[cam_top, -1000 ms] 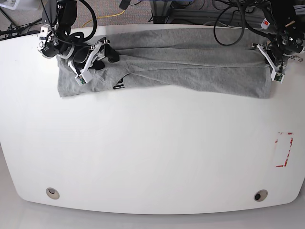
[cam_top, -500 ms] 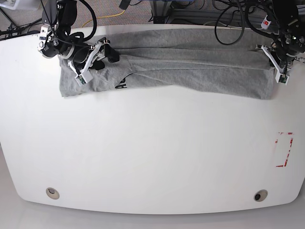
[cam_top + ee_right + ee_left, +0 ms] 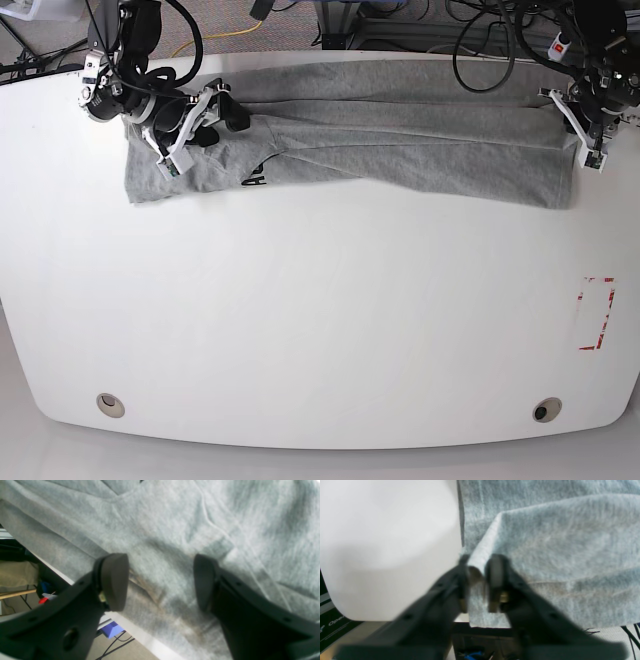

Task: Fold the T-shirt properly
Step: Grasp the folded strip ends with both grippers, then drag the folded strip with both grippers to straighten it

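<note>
White table, red tape rectangle, floor cables

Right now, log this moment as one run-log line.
left end effector: shut on T-shirt edge | right end effector: open over T-shirt | T-shirt: partly folded at table far edge

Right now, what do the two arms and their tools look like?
Both arms are black with looping black cables. The left tool and right tool have matte black fingers with rounded dark pads. In the base view white brackets line both tools' fingers, and a small red and white tag sits on the left arm.
</note>
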Robot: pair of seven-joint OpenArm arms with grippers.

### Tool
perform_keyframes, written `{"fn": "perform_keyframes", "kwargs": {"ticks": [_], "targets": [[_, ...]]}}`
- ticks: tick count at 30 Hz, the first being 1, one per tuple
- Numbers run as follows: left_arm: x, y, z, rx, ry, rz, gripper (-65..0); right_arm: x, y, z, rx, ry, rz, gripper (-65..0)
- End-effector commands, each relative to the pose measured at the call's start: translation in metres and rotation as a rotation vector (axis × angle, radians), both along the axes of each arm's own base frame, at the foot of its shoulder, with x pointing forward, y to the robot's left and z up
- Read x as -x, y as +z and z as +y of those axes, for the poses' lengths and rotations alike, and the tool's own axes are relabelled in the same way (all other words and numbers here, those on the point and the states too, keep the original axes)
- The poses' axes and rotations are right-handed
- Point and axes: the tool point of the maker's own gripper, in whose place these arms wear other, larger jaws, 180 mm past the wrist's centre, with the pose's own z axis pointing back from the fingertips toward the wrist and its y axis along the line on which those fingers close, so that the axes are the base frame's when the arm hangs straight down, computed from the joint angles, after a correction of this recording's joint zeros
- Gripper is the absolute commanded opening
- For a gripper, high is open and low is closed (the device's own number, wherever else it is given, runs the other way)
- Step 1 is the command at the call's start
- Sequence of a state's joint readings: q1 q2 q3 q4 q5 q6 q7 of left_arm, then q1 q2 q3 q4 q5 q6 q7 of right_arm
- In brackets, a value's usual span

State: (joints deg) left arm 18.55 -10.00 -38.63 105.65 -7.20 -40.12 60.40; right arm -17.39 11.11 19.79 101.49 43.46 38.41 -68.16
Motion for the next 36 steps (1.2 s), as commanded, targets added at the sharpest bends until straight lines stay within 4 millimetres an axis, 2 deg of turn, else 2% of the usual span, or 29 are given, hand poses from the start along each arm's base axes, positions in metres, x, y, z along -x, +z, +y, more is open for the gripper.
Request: {"fn": "perform_keyframes", "kwargs": {"ticks": [1,8,13,17,20,28,36], "targets": [[-0.005,0.009,0.004,-0.02,-0.007,-0.028,-65.0,-0.007,0.008,-0.001,-0.008,-0.001,-0.037,-25.7],[-0.007,0.013,0.004,-0.023,-0.007,-0.041,-65.0,-0.007,0.008,-0.001,-0.008,-0.001,-0.037,-25.7],[-0.011,0.031,0.007,-0.06,-0.007,-0.088,-65.0,-0.006,0.007,-0.002,-0.004,-0.001,-0.035,-25.7],[-0.004,0.032,0.006,-0.071,-0.016,-0.079,-65.0,-0.006,0.007,-0.002,-0.004,-0.003,-0.034,-25.7],[-0.007,0.041,0.006,-0.091,-0.023,-0.099,-65.0,-0.006,0.007,-0.002,-0.003,-0.003,-0.035,-25.7],[0.004,0.04,0.007,-0.105,-0.026,-0.072,-65.0,-0.007,0.006,0.001,-0.013,-0.014,-0.03,-25.7],[0.054,0.03,0.033,-0.16,0.097,0.154,-65.0,-0.007,0.006,0.003,-0.019,-0.016,-0.03,-25.7]]}}
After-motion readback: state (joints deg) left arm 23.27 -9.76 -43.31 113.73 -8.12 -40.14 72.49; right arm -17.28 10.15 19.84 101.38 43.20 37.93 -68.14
